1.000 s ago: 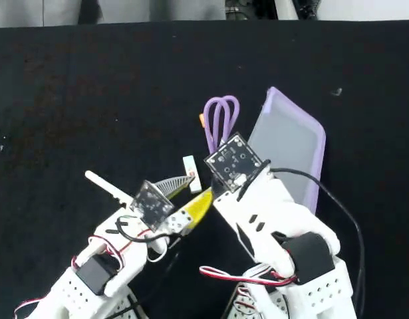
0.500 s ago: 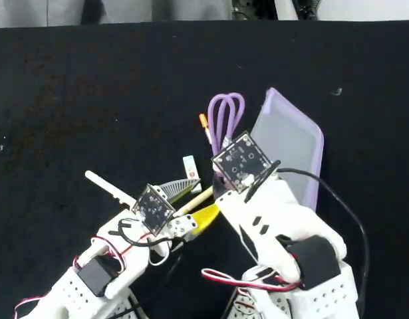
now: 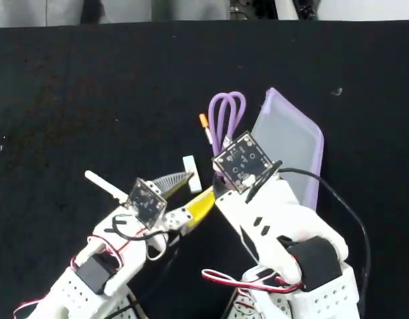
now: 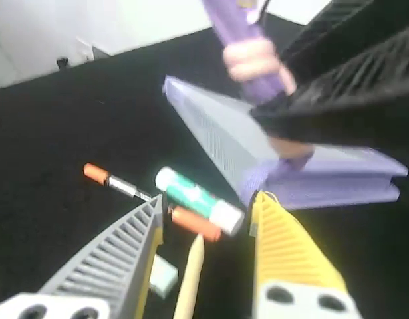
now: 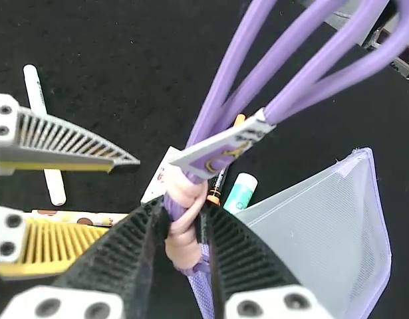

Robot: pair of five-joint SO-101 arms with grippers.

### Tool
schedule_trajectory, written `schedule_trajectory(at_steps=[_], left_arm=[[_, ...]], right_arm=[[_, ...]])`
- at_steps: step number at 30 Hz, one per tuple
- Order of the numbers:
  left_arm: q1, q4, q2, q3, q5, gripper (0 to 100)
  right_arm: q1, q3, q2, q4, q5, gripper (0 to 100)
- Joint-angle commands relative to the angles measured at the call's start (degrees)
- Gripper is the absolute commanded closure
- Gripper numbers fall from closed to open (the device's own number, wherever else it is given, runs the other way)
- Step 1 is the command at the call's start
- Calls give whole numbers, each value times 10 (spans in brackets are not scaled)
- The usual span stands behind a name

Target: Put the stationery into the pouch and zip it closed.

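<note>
The translucent purple pouch (image 3: 288, 141) lies to the right of centre. My right gripper (image 5: 184, 219) is shut on the base of its purple loop (image 5: 290, 73), at the pouch's corner, and the loop (image 3: 225, 113) sticks out beyond the wrist. My left gripper (image 4: 207, 203) is open, with its grey and yellow fingers pointing towards a green-and-white glue stick (image 4: 197, 199) and an orange-capped pen (image 4: 118, 185). A beige pencil (image 4: 189, 279) lies between the fingers. In the high view the orange pen (image 3: 205, 126) lies beside the loop.
A white pen (image 3: 104, 185) lies left of the left arm. A small white eraser (image 3: 191, 171) sits between the two grippers. The two arms stand close together at the table's near edge. Behind and to the left, the black table (image 3: 91, 86) is bare.
The right gripper still holds the loop. The left gripper has opened a little wider, and in the high view its yellow finger now covers the beige pencil.
</note>
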Motion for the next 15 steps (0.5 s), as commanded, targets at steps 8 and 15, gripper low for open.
schedule_trajectory(at_steps=[8, 15], left_arm=[[22, -81, 316, -177, 45, 787], [24, -171, 381, -204, 42, 787]], right_arm=[[-2, -29, -13, 3, -5, 988], [-2, -28, -13, 4, -5, 988]])
